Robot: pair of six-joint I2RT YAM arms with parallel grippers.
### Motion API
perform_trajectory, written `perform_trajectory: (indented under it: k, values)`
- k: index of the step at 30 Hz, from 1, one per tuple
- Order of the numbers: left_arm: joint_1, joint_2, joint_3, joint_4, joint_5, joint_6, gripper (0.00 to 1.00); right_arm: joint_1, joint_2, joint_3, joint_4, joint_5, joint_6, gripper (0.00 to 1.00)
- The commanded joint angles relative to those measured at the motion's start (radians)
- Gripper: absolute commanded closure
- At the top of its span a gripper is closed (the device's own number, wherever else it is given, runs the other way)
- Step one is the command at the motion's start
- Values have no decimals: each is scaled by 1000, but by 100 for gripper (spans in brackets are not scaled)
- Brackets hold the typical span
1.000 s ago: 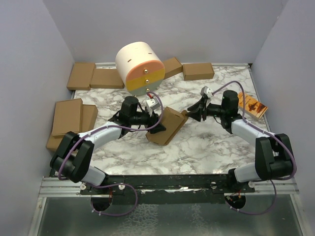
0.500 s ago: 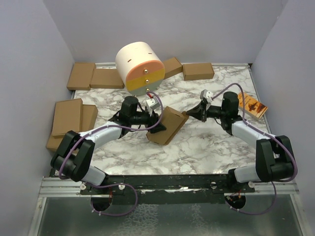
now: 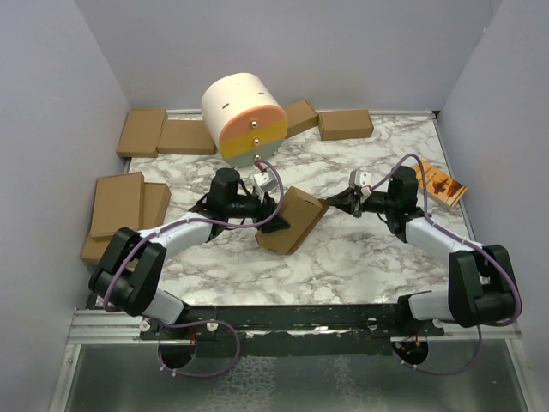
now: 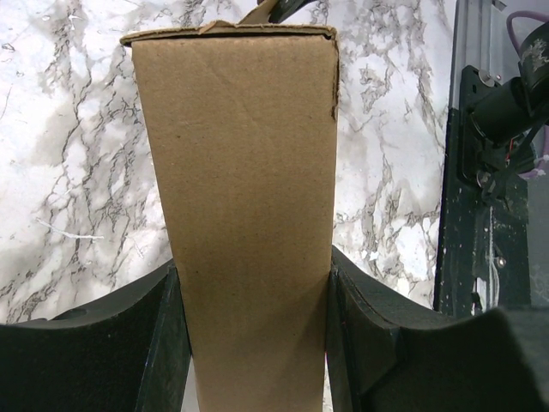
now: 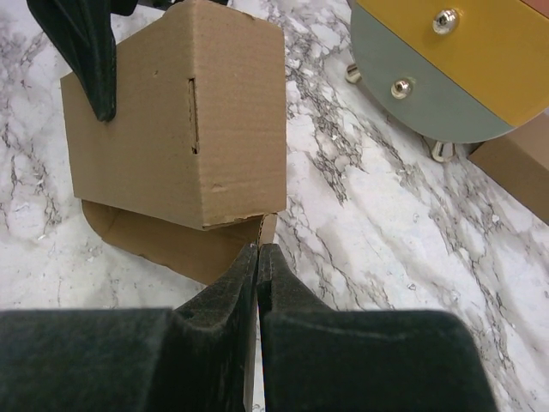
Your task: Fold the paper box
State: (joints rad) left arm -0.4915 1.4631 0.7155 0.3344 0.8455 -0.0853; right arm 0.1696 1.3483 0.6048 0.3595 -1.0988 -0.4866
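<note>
The paper box (image 3: 292,219) is a brown cardboard box, partly folded, held tilted above the marble near the middle. My left gripper (image 3: 273,215) is shut on its left end; in the left wrist view the box (image 4: 249,172) fills the gap between both pads, gripper (image 4: 249,275). My right gripper (image 3: 328,204) is at the box's right corner. In the right wrist view its jaws (image 5: 259,249) are pressed together on the thin edge of a loose flap (image 5: 163,245) under the box body (image 5: 171,146).
A white drum with an orange and yellow face (image 3: 244,120) stands behind the box, also in the right wrist view (image 5: 446,77). Ready-made brown boxes lie at back left (image 3: 163,133), left (image 3: 116,206) and back right (image 3: 346,124). An orange booklet (image 3: 439,184) lies at right.
My right gripper has closed from a wider spread onto the box's flap, and its wrist has shifted slightly right. The left arm and box have hardly moved.
</note>
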Motion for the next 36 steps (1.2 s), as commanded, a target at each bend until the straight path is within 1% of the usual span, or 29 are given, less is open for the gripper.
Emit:
perform_trajectory:
  k: [1, 13, 21, 26, 31, 36]
  values:
    - [10, 13, -11, 33, 8, 1, 74, 8, -31, -31, -16, -50, -59, 99]
    - [10, 15, -8, -2, -63, 36, 75, 15, -36, -25, -68, -72, -100, 99]
    - [8, 13, -10, -9, -88, 48, 75, 16, -35, -25, -141, -82, -205, 99]
    - [8, 12, -13, -3, -87, 46, 75, 28, -45, -35, -146, -93, -237, 99]
    - [8, 8, -15, -3, -85, 46, 75, 66, -48, -42, -151, -56, -274, 99]
    - [8, 6, -19, 1, -85, 45, 75, 76, -48, -42, -158, -2, -294, 99]
